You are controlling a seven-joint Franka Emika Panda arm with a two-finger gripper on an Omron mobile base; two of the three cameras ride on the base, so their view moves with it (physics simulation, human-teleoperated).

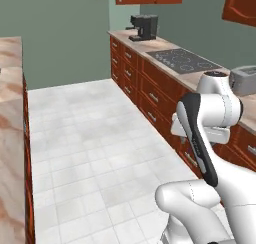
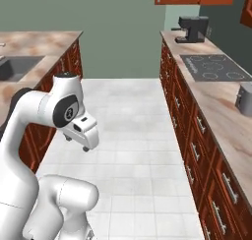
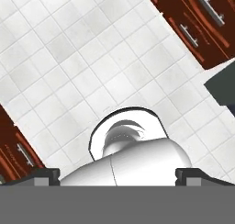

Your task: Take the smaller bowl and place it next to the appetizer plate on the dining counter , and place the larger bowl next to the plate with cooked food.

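Note:
My gripper [image 3: 118, 176] hangs folded in over the tiled floor, pointing down at my own white base. Its two dark fingertips [image 3: 48, 174] stand wide apart, open, with nothing between them. The right base view has the hand [image 2: 84, 144] low beside my upper arm, in mid-aisle. The dining counter [image 1: 10, 138], pink-beige marble with red-brown sides, runs along the left edge of the left base view. The right base view also catches its top [image 2: 44, 42]. Both bowls and both plates are out of view.
The wall counter with drawers [image 1: 150, 95] lines the right side. It carries a black cooktop [image 1: 182, 60], a coffee machine [image 1: 143, 27] and a grey toaster [image 1: 243, 79]. A sink [image 2: 17, 67] is set in the left counter. White tiled floor [image 1: 90, 138] runs between them.

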